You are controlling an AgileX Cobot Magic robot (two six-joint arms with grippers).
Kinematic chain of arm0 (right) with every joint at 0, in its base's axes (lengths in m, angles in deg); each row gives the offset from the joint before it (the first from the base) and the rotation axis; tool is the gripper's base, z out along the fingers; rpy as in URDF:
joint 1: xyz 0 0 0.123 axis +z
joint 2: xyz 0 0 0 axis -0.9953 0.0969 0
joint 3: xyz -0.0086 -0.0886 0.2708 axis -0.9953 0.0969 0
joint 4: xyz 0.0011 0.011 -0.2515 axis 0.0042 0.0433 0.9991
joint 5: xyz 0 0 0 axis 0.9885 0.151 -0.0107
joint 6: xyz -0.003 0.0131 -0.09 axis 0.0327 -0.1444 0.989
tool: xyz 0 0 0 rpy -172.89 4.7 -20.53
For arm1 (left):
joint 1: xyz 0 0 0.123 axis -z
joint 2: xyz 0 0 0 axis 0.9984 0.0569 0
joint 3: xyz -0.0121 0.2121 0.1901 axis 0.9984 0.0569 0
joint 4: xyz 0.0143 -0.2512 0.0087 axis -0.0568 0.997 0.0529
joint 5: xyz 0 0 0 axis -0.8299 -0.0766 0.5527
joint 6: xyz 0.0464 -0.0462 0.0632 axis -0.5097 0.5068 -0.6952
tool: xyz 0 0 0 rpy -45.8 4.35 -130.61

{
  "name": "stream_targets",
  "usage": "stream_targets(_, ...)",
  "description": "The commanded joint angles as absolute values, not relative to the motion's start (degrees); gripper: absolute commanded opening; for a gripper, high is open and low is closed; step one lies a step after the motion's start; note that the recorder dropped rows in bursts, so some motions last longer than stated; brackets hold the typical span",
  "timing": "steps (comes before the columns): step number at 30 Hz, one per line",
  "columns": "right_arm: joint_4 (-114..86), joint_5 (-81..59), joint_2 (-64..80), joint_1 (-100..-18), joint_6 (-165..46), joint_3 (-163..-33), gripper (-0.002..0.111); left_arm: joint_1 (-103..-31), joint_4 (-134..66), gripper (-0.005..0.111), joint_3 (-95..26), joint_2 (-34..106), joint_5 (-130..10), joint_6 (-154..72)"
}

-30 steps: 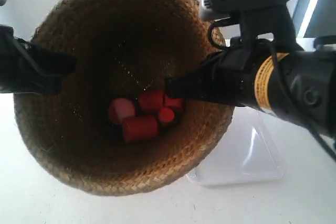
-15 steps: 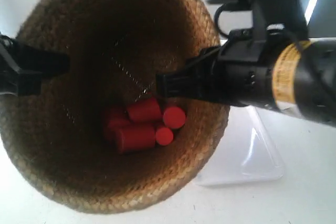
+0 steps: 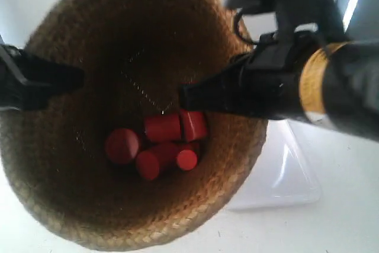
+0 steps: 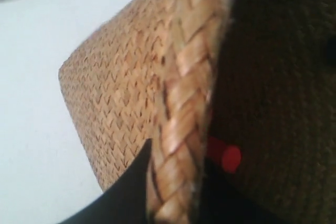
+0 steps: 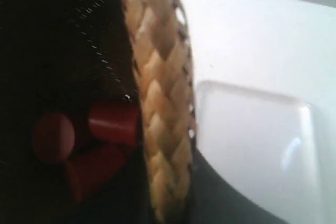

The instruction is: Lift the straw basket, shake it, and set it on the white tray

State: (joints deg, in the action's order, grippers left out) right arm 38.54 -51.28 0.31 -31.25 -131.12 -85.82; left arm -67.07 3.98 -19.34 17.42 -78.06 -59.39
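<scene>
The straw basket (image 3: pixel 71 205) hangs in the air close to the exterior camera, mouth toward it, with several red cylinders (image 3: pixel 161 127) loose on its dark floor. Both grippers pinch its braided rim from opposite sides. The left gripper (image 4: pixel 176 182) is shut on the rim (image 4: pixel 181 108), one black finger (image 4: pixel 128 182) on the outer weave. The right gripper (image 5: pixel 165 192) is shut on the rim (image 5: pixel 157 93), a finger (image 5: pixel 220 198) outside it. The white tray (image 3: pixel 290 173) lies on the table beyond the basket, partly hidden by it; it shows as the tray (image 5: pixel 252 140) past the rim.
White table surface (image 3: pixel 343 217) surrounds the tray. The arm at the exterior view's right (image 3: pixel 308 81) crosses over the tray's far part. A dark panel edge (image 3: pixel 364 4) stands at the back right.
The basket has shifted and tilted between frames while both grippers keep hold of its rim. The red cylinders inside have tumbled into a new arrangement, one rolling off to the left.
</scene>
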Motion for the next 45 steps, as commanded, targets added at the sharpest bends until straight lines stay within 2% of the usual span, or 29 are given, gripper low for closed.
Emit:
stream_targets(1,54.12,-45.58,-3.43,-29.3,-141.32,-83.05,0.0,-66.04,4.88,0.0,-17.94,13.79,-69.35,-59.12)
stream_targets(3,60.89,-48.58,1.42,-30.92,-147.13,-81.03,0.0,-66.04,4.88,0.0,-15.57,17.59,-66.19,-59.12)
stream_targets(5,56.92,-51.59,2.83,-30.72,-144.94,-82.56,0.0,-66.04,4.88,0.0,-17.42,18.22,-72.07,-58.4)
stream_targets(7,47.28,-48.78,-2.59,-27.75,-137.76,-86.19,0.0,-66.04,4.88,0.0,-21.46,14.33,-79.99,-58.54)
stream_targets(8,48.61,-44.53,-4.7,-26.79,-140.18,-85.84,0.0,-66.04,4.88,0.0,-21.11,12.7,-78.78,-58.54)
stream_targets(11,61.36,-49.91,3.0,-30.2,-149.06,-81.7,0.0,-66.04,4.88,0.0,-14.98,17.76,-68.19,-57.84)
stream_targets(13,53.87,-53.95,6.05,-31.18,-142.28,-83.1,0.0,-66.04,4.88,0.0,-16.7,18.54,-72.07,-55.87)
stream_targets(14,43.2,-54.34,3.34,-29.26,-133.27,-86.63,0.0,-66.04,4.88,0.0,-20.49,16.35,-79.64,-57.05)
stream_targets(15,39.78,-52.55,1.17,-27.55,-131.15,-87.62,0.0,-66.04,4.6,0.0,-21.86,14.78,-81.58,-57.68)
stream_targets(17,48.73,-42.63,-2.47,-25.89,-136.0,-85.48,0.0,-66.04,1.24,0.0,-20.43,12.45,-75.28,-57.63)
stream_targets(18,61.93,-46.4,0.45,-27.55,-150.64,-82.93,0.0,-66.04,1.02,0.0,-15.93,15.45,-66.52,-55.16)
stream_targets(19,67.16,-49.92,3.26,-28.92,-155.13,-81.72,0.0,-66.04,1.02,0.0,-14.92,17.15,-64.71,-53.76)
stream_targets(22,57.2,-55.65,5.1,-29.68,-143.62,-83.91,0.0,-65.95,1.02,0.0,-17.29,18.21,-73.7,-52.21)
stream_targets(24,49.16,-54.68,1.39,-27.05,-136.18,-86.06,0.0,-65.95,1.5,0.0,-20.4,14.85,-80.22,-53.25)
stream_targets(26,48.22,-50.0,-2.75,-25.27,-137.75,-85.94,0.0,-65.95,1.5,0.0,-21.48,11.74,-80.14,-53.4)
stream_targets(28,55.01,-47.12,-3.04,-25.29,-143.51,-83.94,0.0,-65.95,0.15,0.0,-20.08,10.87,-75.62,-54.8)
stream_targets(31,66.3,-52.48,3.73,-28.54,-153.38,-80.31,0.0,-66.1,-1.49,0.0,-16.0,15.33,-68.21,-52.75)
stream_targets(33,59.26,-54.17,5.37,-29.02,-148.09,-81.61,0.0,-65.87,-1.39,0.0,-17.82,16.16,-73.33,-51.87)
stream_targets(36,45.33,-51.46,0.01,-24.82,-136.67,-85.48,0.0,-64.43,-1.3,0.0,-22.9,12.36,-83.48,-54.65)
stream_targets(39,52.86,-43.32,-4.04,-22.46,-140.81,-84.96,0.0,-64.2,-3.85,0.0,-21.7,10.01,-77.06,-54.95)
stream_targets(42,63.56,-52.24,2.13,-25.09,-148.77,-83.81,0.0,-64.93,-5.08,0.0,-16.2,15.13,-66.63,-52.67)
stream_targets(45,55.75,-58.05,6.65,-27.44,-139.41,-86.04,0.0,-64.41,-4.91,0.0,-18.37,18.03,-74.49,-48.29)
